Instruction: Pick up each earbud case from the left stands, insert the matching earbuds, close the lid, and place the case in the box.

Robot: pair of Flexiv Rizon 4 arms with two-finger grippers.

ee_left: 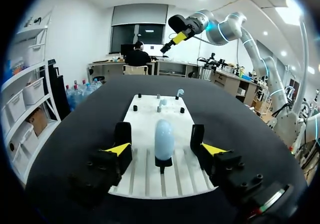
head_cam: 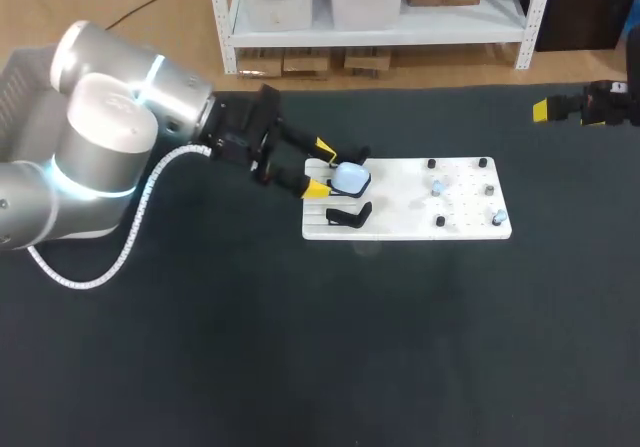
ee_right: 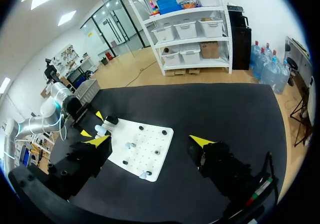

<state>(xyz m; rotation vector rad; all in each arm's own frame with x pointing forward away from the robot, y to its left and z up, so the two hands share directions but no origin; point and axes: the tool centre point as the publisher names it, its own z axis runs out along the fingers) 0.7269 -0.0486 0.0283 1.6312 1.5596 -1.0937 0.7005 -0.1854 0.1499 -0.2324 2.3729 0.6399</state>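
Observation:
A light-blue earbud case (head_cam: 350, 177) stands upright on a black stand at the left end of the white board (head_cam: 400, 229). My left gripper (head_cam: 322, 169) straddles it, open, one yellow-tipped finger on each side. In the left wrist view the case (ee_left: 164, 138) sits midway between the fingers (ee_left: 123, 135), with a gap on both sides. Small pale earbuds (head_cam: 438, 186) rest on pegs further right on the board. My right gripper (head_cam: 548, 110) hangs open at the far right, well above and away from the board (ee_right: 150, 156), with nothing in it.
A second black stand (head_cam: 348, 215) sits empty just in front of the case. Small black pegs (head_cam: 431, 164) dot the board's right half. Dark table cloth surrounds the board on all sides.

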